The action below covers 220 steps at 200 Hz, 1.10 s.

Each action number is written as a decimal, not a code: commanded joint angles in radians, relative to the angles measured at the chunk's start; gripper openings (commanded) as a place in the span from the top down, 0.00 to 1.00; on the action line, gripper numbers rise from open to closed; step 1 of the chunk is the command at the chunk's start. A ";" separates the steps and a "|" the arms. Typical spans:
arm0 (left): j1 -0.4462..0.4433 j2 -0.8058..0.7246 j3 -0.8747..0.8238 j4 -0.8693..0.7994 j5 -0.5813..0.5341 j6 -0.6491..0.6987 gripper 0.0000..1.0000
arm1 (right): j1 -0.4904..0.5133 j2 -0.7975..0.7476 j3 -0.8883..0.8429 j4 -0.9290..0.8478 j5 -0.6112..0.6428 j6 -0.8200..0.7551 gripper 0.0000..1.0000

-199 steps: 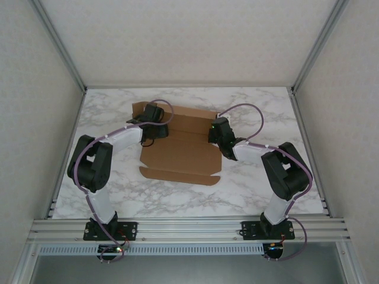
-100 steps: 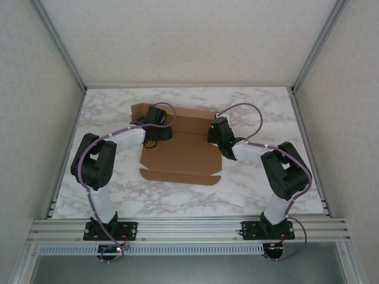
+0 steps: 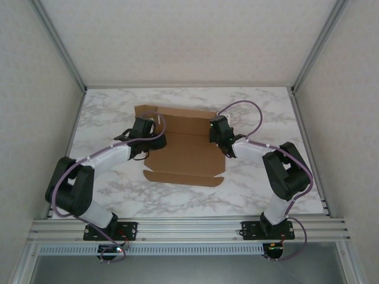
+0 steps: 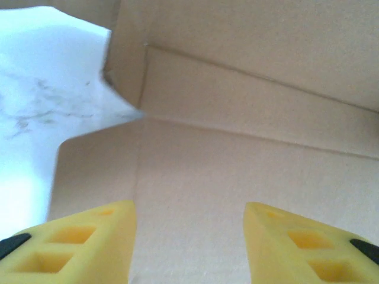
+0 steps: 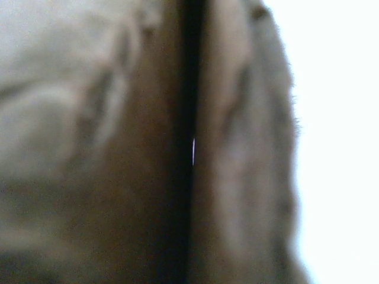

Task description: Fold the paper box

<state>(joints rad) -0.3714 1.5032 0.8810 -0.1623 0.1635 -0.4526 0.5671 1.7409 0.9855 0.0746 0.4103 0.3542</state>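
Since the earlier frame the left arm's elbow has swung down toward the table's near-left corner; the right arm is unchanged.

Top external: the plain brown cardboard die-cut paper box (image 3: 185, 155) lies open at the middle of the white marble-patterned table (image 3: 266, 112), with its far panel raised toward the far edge and a narrow flap toward the near edge. The left gripper (image 3: 153, 141) is over the box's left side. The right gripper (image 3: 215, 125) is at the box's right side, jaws pressed together; whether it pinches cardboard cannot be told.

Left wrist: the left gripper (image 4: 189, 242) has its yellow fingers (image 4: 89, 242) spread, with nothing between them and creased cardboard (image 4: 237, 177) beyond. The table (image 4: 35, 89) shows at upper left.

Right wrist: a blurred brown surface (image 5: 106, 148) lies close to the lens, split by a dark vertical line; it cannot be identified.
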 commanded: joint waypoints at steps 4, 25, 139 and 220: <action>0.011 -0.126 -0.046 -0.041 -0.045 -0.035 0.49 | -0.013 -0.014 0.013 -0.075 0.027 -0.008 1.00; 0.022 -0.223 -0.062 -0.069 -0.073 -0.031 0.50 | -0.017 -0.009 0.013 -0.072 0.013 -0.018 1.00; 0.303 -0.107 0.239 -0.003 -0.190 -0.101 0.48 | -0.017 -0.001 -0.004 -0.039 -0.060 -0.048 1.00; 0.401 0.171 0.295 0.105 0.017 -0.140 0.51 | -0.018 0.002 -0.002 -0.042 -0.082 -0.040 1.00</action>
<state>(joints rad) 0.0326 1.7081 1.1931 -0.0986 0.1146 -0.5549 0.5510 1.7382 0.9874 0.0746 0.3664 0.3092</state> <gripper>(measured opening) 0.489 0.062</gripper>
